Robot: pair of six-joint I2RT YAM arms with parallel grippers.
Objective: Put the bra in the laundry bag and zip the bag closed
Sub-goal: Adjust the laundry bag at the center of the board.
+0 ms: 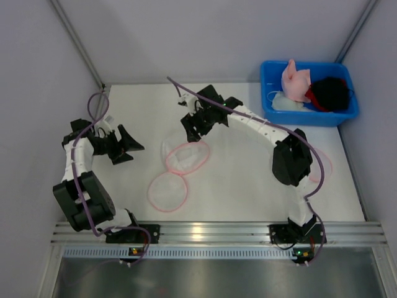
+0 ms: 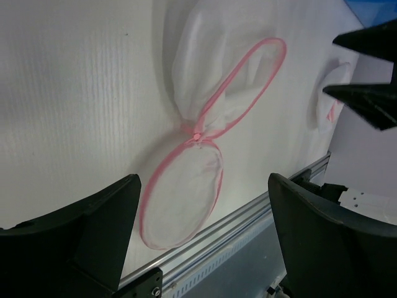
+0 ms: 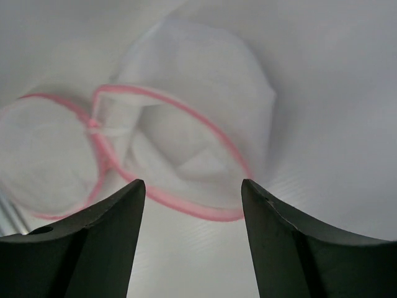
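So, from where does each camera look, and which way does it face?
Top external: above, behind the bases, looking down at the table; left arm, right arm show.
Left wrist: low over the table, facing the laundry bag; own fingers show.
Right wrist: above the laundry bag, looking down; own fingers show.
All share the laundry bag.

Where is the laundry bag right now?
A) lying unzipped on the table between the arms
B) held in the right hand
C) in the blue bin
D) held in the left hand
A: the laundry bag lies spread in two pink-rimmed halves on the table, and the left hand and right hand are both open, gripping nothing.
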